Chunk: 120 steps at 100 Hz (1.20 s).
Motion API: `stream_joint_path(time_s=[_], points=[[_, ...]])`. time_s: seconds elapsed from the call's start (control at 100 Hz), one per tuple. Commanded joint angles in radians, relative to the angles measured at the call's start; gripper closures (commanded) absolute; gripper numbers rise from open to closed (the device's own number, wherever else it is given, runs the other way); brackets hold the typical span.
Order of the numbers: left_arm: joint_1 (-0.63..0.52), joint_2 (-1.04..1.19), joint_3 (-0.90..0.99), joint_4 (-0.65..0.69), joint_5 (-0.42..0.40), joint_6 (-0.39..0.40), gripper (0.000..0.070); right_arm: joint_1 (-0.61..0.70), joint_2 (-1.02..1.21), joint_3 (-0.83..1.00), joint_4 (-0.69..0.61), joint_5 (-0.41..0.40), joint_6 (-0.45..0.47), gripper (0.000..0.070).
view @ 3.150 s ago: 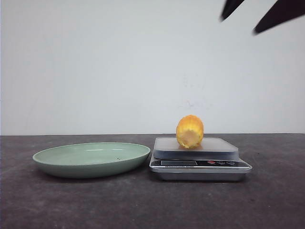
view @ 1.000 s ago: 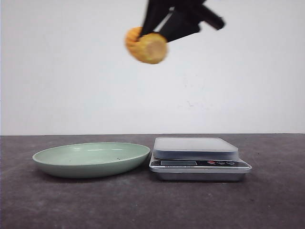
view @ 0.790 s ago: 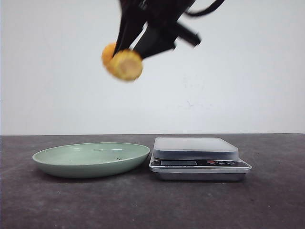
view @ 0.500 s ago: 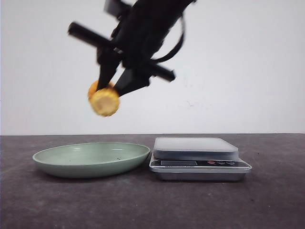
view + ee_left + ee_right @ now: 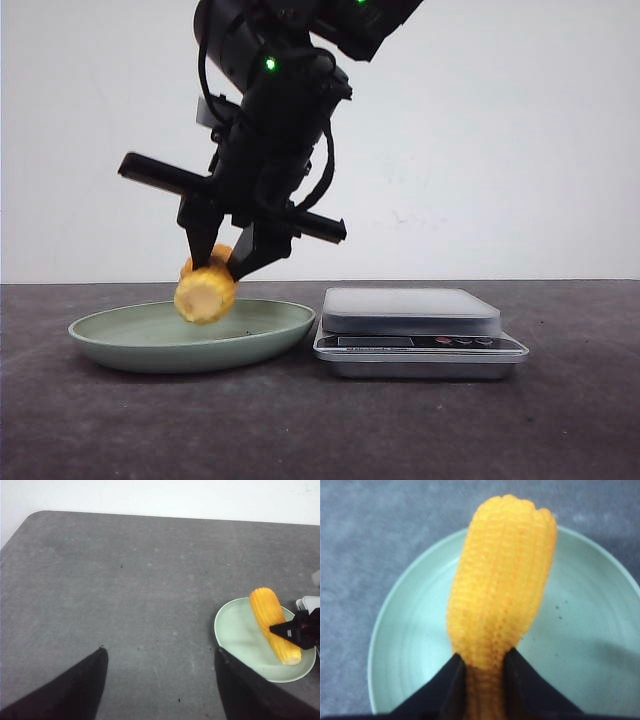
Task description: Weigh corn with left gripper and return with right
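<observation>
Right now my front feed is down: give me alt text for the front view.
The right gripper, reaching down from above, is shut on the corn and holds it low over the pale green dish; contact with the dish cannot be judged. Beside the dish stands a silver kitchen scale, nothing on its platform, on a dark table.

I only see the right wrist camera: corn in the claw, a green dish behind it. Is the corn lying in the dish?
Observer: From the front, the right claw holds the corn tilted, its low end about level with the rim of the dish. I cannot tell if it touches.
Operator: Where's the scale?
Observer: The scale sits right beside the dish, on the robot's right, with nothing on it.
Operator: And the other claw?
Observer: The left claw is open, over bare table, off to the side of the dish.
</observation>
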Motion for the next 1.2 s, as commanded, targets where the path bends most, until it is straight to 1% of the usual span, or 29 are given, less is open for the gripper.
stream_joint_path(time_s=[0.0,0.1,0.14,0.18,0.28,0.31,0.34,0.59,0.71,0.82,0.91,1.12,1.19], points=[[-0.008,0.006,0.010,0.004,-0.006,-0.004,0.0307,0.014,0.028,0.019,0.014,0.010,0.016,0.0700],[-0.008,0.006,0.010,0.004,-0.006,-0.003,0.0307,0.013,0.039,0.019,0.008,0.010,0.016,0.0699],[-0.008,0.006,0.010,0.003,-0.006,-0.003,0.0307,0.014,0.045,0.019,0.009,0.008,0.016,0.0670],[-0.008,0.006,0.010,0.003,-0.006,-0.003,0.0307,0.014,0.046,0.019,0.008,0.004,0.016,0.0597],[-0.008,0.006,0.010,0.000,-0.006,-0.003,0.0307,0.018,0.048,0.019,0.009,0.003,0.016,0.0347],[-0.008,0.006,0.010,-0.001,-0.006,-0.003,0.0307,0.019,0.048,0.019,0.012,0.002,0.015,0.0295],[-0.008,0.006,0.010,0.000,-0.006,-0.003,0.0307,0.019,0.048,0.019,0.016,0.002,0.015,0.0267],[-0.008,0.006,0.010,-0.001,-0.006,-0.002,0.0307,0.018,0.044,0.023,0.071,0.002,0.014,0.0257],[-0.008,0.006,0.010,-0.001,-0.006,0.000,0.0307,0.002,0.008,0.034,0.054,0.002,-0.026,0.0257],[-0.008,0.006,0.010,-0.001,-0.006,0.001,0.0307,-0.025,-0.066,0.043,0.007,0.008,-0.100,0.0258],[-0.008,0.006,0.010,0.001,-0.006,0.004,0.0307,-0.055,-0.157,0.043,-0.049,0.033,-0.169,0.0258],[-0.008,0.006,0.010,0.007,-0.006,0.012,0.0307,-0.147,-0.436,0.043,-0.183,0.049,-0.340,0.0258],[-0.008,0.006,0.010,0.013,-0.006,0.011,0.0307,-0.178,-0.544,0.043,-0.230,0.068,-0.391,0.0258]])
